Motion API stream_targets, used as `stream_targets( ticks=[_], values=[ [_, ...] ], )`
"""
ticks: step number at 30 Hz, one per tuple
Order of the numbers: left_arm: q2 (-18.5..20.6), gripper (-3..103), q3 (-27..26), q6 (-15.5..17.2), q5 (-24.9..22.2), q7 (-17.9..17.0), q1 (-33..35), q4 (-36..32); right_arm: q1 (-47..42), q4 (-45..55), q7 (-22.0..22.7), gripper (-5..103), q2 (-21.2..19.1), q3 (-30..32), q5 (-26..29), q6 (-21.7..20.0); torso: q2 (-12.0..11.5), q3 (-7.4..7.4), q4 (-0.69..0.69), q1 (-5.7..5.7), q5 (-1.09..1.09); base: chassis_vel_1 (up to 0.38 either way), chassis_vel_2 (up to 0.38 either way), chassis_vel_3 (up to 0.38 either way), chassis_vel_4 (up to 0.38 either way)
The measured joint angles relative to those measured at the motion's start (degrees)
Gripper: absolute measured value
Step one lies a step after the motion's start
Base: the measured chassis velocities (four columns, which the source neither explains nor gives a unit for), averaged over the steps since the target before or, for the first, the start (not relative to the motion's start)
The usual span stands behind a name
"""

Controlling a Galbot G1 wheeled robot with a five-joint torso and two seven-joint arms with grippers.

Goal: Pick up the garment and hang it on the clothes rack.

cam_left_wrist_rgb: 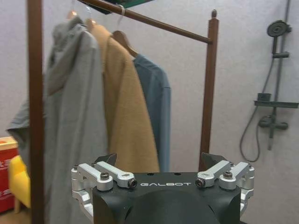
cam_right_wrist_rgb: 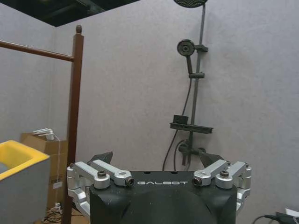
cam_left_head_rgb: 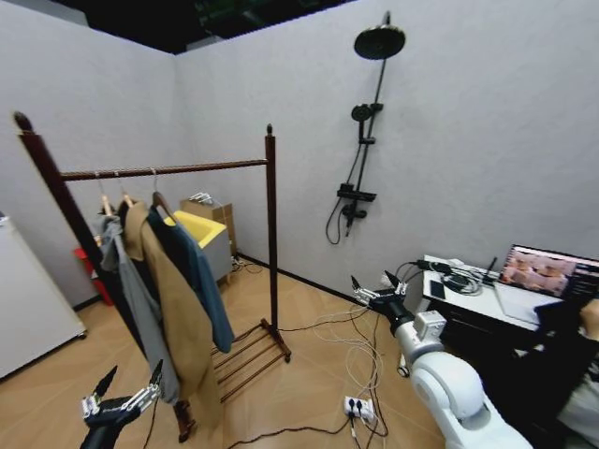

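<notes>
The garment (cam_left_head_rgb: 204, 273) is a dark teal jacket that hangs on a hanger from the top rail of the clothes rack (cam_left_head_rgb: 271, 234), on the outside of a long tan coat (cam_left_head_rgb: 173, 299) and a grey hooded jacket (cam_left_head_rgb: 140, 309). In the left wrist view the garment (cam_left_wrist_rgb: 158, 100) hangs beside the rack's post (cam_left_wrist_rgb: 208, 93). My left gripper (cam_left_head_rgb: 126, 391) is low, in front of the hanging clothes, open and holding nothing (cam_left_wrist_rgb: 160, 161). My right gripper (cam_left_head_rgb: 376, 285) is out to the right of the rack, open and holding nothing (cam_right_wrist_rgb: 156, 157), facing the back wall.
A shower fixture (cam_left_head_rgb: 367, 122) is mounted on the back wall. A yellow and grey armchair and a cardboard box (cam_left_head_rgb: 213, 213) stand behind the rack. A white cabinet (cam_left_head_rgb: 28, 299) is at left, a desk with a monitor (cam_left_head_rgb: 547, 271) at right. Cables and a power strip (cam_left_head_rgb: 357, 407) lie on the floor.
</notes>
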Motion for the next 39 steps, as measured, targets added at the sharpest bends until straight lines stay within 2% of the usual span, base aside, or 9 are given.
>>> stream_targets(
  ticks=[39],
  values=[
    [0.0, 100, 0.0, 0.0, 0.0, 0.01, -0.01, 0.0, -0.63, 1.73, 0.17, 100, -0.47, -0.14, 0.51, 0.06, 0.0, 0.0, 0.0, 0.01, 0.01, -0.083, -0.166, -0.161, -0.092]
  ],
)
